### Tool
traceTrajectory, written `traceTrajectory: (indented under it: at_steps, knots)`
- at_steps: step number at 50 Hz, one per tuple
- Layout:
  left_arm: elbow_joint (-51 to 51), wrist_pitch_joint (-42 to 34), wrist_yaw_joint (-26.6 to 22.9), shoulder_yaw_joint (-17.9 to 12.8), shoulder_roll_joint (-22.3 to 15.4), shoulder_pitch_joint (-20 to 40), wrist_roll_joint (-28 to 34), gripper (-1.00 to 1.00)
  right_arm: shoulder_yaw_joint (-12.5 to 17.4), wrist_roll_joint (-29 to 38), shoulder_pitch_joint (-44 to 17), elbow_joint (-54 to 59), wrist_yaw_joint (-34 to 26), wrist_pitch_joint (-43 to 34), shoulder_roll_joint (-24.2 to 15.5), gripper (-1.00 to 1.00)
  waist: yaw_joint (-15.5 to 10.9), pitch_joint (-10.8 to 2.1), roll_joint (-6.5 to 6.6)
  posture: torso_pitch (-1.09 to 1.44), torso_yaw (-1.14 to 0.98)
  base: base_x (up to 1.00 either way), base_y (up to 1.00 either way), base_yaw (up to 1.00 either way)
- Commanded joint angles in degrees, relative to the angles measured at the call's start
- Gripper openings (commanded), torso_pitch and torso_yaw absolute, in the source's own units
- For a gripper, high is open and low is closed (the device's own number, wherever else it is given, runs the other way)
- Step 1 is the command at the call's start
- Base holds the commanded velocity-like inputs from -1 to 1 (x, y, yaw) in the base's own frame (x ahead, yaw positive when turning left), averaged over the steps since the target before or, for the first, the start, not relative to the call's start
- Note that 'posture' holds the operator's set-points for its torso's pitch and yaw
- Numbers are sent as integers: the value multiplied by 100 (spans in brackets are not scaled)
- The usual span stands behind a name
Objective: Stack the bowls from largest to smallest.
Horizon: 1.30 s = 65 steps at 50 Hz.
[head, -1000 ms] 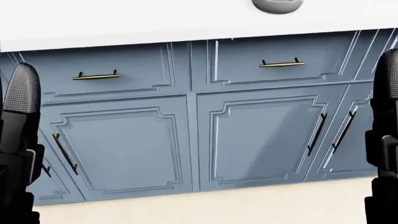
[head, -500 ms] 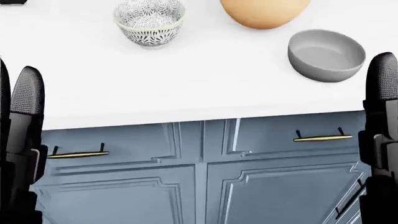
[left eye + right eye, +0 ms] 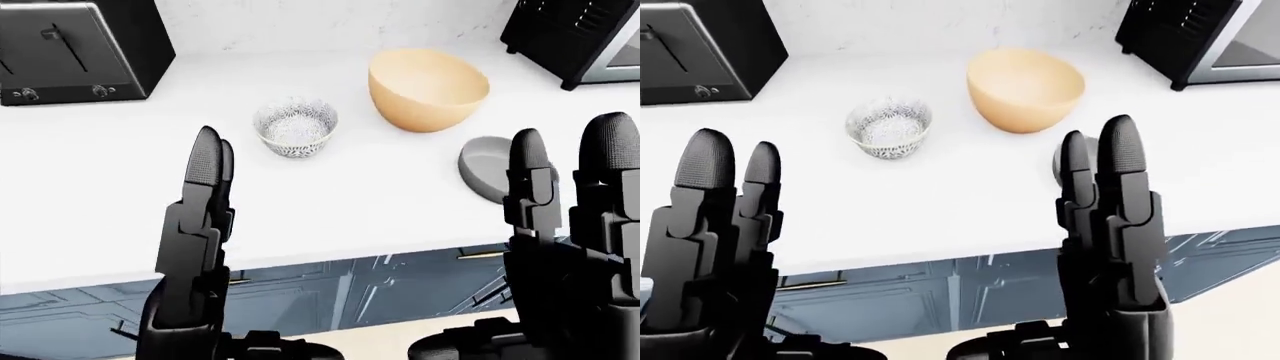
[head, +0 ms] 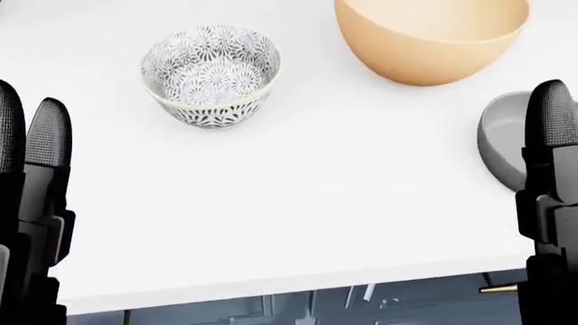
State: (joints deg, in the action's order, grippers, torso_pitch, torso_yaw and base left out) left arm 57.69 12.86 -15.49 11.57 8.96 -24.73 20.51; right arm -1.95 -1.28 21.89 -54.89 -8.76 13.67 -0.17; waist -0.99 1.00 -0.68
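Observation:
Three bowls stand apart on the white counter [image 3: 120,187]. The large tan bowl [image 3: 427,88] is toward the upper right, and the small patterned bowl [image 3: 295,127] is to its left. A grey bowl [image 3: 484,166] sits at the right, partly hidden by my right hand. My left hand [image 3: 205,195] and right hand [image 3: 570,187] are raised low in the view with fingers straight up, open and holding nothing, both short of the bowls.
A black toaster [image 3: 75,49] stands at the upper left of the counter and a dark appliance [image 3: 575,34] at the upper right. Blue-grey cabinet doors [image 3: 330,300] with brass handles run below the counter edge.
I have moved forward: the head view went from cabinet doors to the counter top, and the bowls came into sight. Both hands stay raised and open.

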Motion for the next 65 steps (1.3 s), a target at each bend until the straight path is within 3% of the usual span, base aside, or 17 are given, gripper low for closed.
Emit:
traceTrajectory:
  at_steps: [1,13,15,17,20,22,27,34,37,38,40,42,46,49,50,54,65]
  knots:
    - [231,147,43,36,21,22,-30,100,-12,-14,-28,-242,2,160,2,100,3,-81,-28,0,0,0,0,0]
    - [231,159,39,38,13,15,-35,100,-44,44,13,-211,-6,300,0,100,77,-43,75,0,0,1,0,0]
    - [231,158,39,34,18,25,-28,100,-19,-2,14,-233,2,307,1,100,75,208,108,0,0,18,0,0]
    - [231,162,30,28,27,26,-35,100,-26,12,7,-218,-6,300,-2,100,49,229,104,0,0,19,0,0]
    - [231,165,19,34,39,23,-27,100,-16,8,-5,-212,-9,282,0,100,9,225,33,0,0,18,0,0]
    - [231,172,17,28,44,20,-35,100,-9,22,-15,-219,9,265,9,100,17,210,-150,0,0,18,0,0]
    - [231,176,4,38,53,16,-14,100,-15,33,-13,-231,12,259,8,100,140,259,-242,0,0,19,0,0]
    - [231,152,20,45,35,32,-6,100,-21,49,-24,-182,7,275,2,100,136,350,96,0,0,19,0,0]
    - [231,160,29,53,28,24,3,100,-16,33,-20,-178,4,284,3,100,136,174,560,0,0,18,0,0]
    - [231,162,32,52,24,20,-7,100,-27,35,-20,-188,-1,251,-2,100,47,234,345,0,0,19,0,0]
    - [231,164,40,53,16,17,0,100,-40,53,-29,-150,-5,248,-7,100,36,328,344,0,0,5,0,0]
    - [231,169,45,53,12,10,-3,100,-46,61,-24,-163,-3,231,-11,100,88,137,257,0,0,0,0,0]
    - [231,186,40,64,18,-5,10,100,-55,75,-18,-187,4,214,-12,100,36,192,57,0,0,0,0,0]
    - [231,185,33,61,26,0,6,100,-49,77,-35,-194,18,202,-11,100,-29,107,-299,0,0,0,0,0]
    - [231,196,30,59,33,-4,9,100,-39,70,-40,-195,18,194,-12,100,-14,155,-152,0,0,0,0,0]
    - [231,210,13,74,51,-14,19,100,-24,58,-46,-191,12,192,-7,100,-5,27,-98,0,0,0,0,0]
    - [231,222,0,96,79,-18,57,100,-41,33,-32,-175,15,245,-11,100,52,-58,-19,0,0,0,0,0]
